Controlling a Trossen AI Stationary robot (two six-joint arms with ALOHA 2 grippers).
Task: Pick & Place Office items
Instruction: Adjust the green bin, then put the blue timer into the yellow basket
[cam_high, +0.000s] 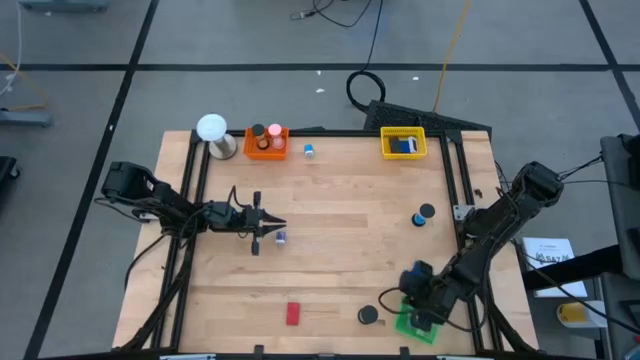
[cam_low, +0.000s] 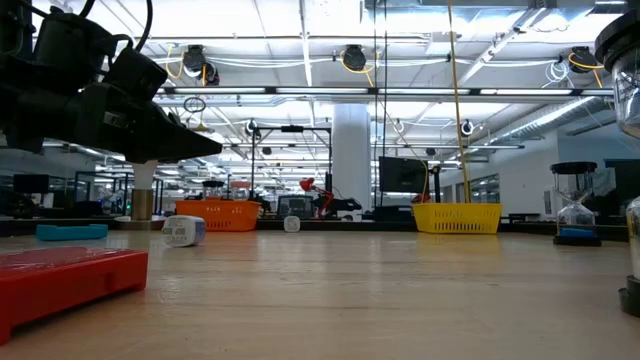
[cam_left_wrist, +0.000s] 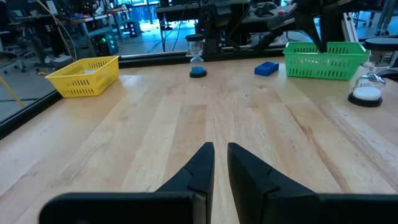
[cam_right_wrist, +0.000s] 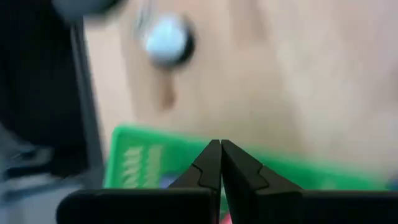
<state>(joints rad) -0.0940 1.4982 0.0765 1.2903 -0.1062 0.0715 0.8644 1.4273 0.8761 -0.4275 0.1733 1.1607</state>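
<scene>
1. I see the right gripper (cam_high: 420, 318) shut and empty over the green tray (cam_high: 412, 326), so a drop there looks done.
2. My left gripper (cam_high: 272, 230) is nearly closed, holding nothing, beside a small blue-and-white object (cam_high: 282, 237).
3. The red block (cam_high: 293, 313) and black-capped hourglass (cam_high: 369, 315) remain loose; next I judge a pick needs opened fingers.

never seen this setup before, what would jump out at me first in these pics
Probably the bright trays on the pale wooden table: an orange tray and a yellow tray along the far edge, and a green tray at the near right corner. The right hand hangs shut right over that green tray, while the left hand sits mid-left on the table. A red block lies alone near the front edge.
</scene>
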